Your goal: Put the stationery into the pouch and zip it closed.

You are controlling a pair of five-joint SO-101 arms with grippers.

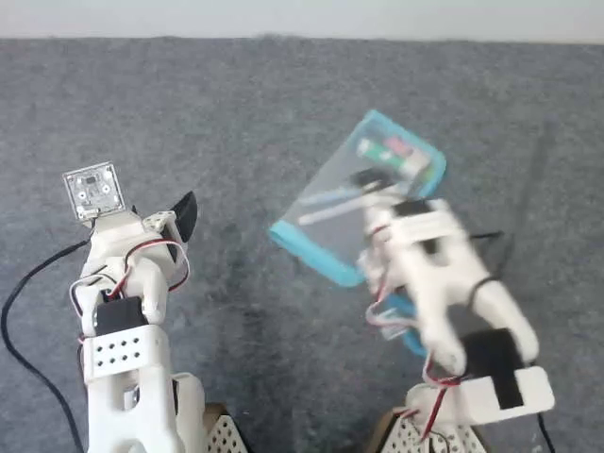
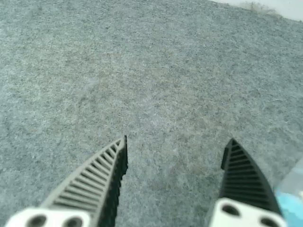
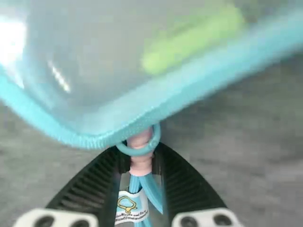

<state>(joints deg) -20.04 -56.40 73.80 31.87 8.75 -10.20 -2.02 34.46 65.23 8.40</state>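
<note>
At the lower left of the high view, your left arm (image 1: 123, 321) stands over the grey desk (image 1: 283, 94). The left gripper (image 2: 179, 142) is spread wide with nothing between its jaws, well apart from the work.

Right of centre you have the clear, blue-edged pouch (image 1: 344, 203), angled toward the upper right of the frame. Contents noted through the clear side: pens (image 1: 335, 206) along the middle and a green-and-red item (image 1: 396, 154) at the far end.

At the lower right, your right arm (image 1: 444, 283) is at the pouch's near edge. The right gripper (image 3: 139, 153) is clamped narrow on the strap at the pouch's corner.

Assessment: loading appears complete, and zipping is the step in hand. These views do not settle how far the zip has run along the opening, so you should treat closure as outstanding until the pull sits at the end of its track.
</note>
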